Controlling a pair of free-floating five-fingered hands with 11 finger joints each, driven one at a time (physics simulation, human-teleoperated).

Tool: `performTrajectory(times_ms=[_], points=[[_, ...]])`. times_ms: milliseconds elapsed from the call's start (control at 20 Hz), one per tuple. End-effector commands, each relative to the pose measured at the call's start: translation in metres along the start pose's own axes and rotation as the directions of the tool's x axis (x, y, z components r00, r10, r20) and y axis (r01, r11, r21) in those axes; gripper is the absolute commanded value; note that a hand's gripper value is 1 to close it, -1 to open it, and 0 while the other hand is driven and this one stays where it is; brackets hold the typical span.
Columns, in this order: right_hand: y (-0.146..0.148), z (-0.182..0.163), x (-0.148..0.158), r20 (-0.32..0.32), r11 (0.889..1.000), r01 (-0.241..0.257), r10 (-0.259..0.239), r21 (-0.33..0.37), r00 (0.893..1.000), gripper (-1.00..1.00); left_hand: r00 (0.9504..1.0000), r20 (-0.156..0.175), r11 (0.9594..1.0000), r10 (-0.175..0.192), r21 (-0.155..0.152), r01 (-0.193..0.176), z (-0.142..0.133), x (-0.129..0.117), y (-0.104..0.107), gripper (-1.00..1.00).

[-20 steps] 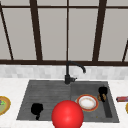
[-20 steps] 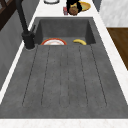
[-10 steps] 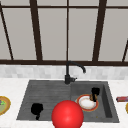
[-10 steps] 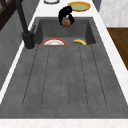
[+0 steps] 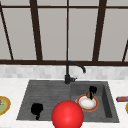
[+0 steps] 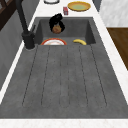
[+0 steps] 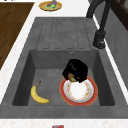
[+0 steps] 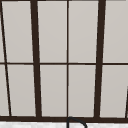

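A wide window [image 8: 67, 57] with dark brown bars is spanning the far wall above pale tiles [image 5: 37, 71], while brown wooden floor [image 6: 120, 41] is showing beyond the white worktop [image 5: 12, 86].

The right hand [image 5: 92, 90] hung low at the right, fingers pointing down and curled round something small and brown. From the right side it [image 7: 75, 70] looked like a bunched black fist, bent over with the knuckles up. From the left side it [image 6: 56, 22] showed the same curled shape. The left hand [image 5: 37, 109] floated low at the left, with a bit sticking downward; its fingers were too dark to read.
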Motion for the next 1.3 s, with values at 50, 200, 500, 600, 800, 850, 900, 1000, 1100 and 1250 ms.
performTrajectory(times_ms=[50,200,500,600,800,850,900,1000,1100,1250], points=[[0.018,-0.040,0.002,0.008,0.996,0.085,-0.085,0.020,0.996,1.00,1.0000,0.000,1.0000,0.000,0.000,0.000,0.000,0.000,0.000,0.00],[0.036,-0.046,0.003,0.028,0.995,0.103,-0.103,0.017,0.994,1.00,1.0000,0.000,1.0000,0.000,0.000,0.000,0.000,0.000,0.000,0.00],[0.080,-0.064,0.000,0.001,0.997,0.077,-0.077,-0.021,0.997,1.00,1.0000,0.000,1.0000,0.000,0.000,0.000,0.000,0.000,0.000,0.00],[0.096,-0.068,0.003,-0.003,0.997,0.077,-0.077,-0.022,0.997,1.00,1.0000,0.000,1.0000,0.000,0.000,0.000,0.000,0.000,0.000,0.00],[0.127,-0.080,0.011,-0.013,0.997,0.069,-0.070,-0.020,0.997,1.00,1.0000,0.000,1.0000,0.000,0.000,0.000,0.000,0.000,0.000,0.00],[0.134,-0.084,0.012,-0.009,0.998,0.064,-0.064,-0.019,0.998,1.00,1.0000,0.000,1.0000,0.000,0.000,0.000,0.000,0.000,0.000,0.00],[0.143,-0.087,0.012,-0.008,0.998,0.061,-0.061,-0.019,0.998,1.00,1.0000,0.000,1.0000,0.000,0.000,0.000,0.000,0.000,0.000,0.00],[0.149,-0.095,0.011,-0.006,0.999,0.051,-0.051,-0.010,0.999,1.00,1.0000,0.000,1.0000,0.000,0.000,0.000,0.000,0.000,0.000,0.00],[0.144,-0.103,0.015,-0.018,0.999,0.048,-0.048,-0.012,0.999,1.00,1.0000,0.000,1.0000,0.000,0.000,0.000,0.000,0.000,0.000,0.00],[0.138,-0.095,0.020,-0.032,0.999,0.030,-0.030,0.014,0.999,1.00,1.0000,0.000,1.0000,0.000,0.000,0.000,0.000,0.000,0.000,0.00]])
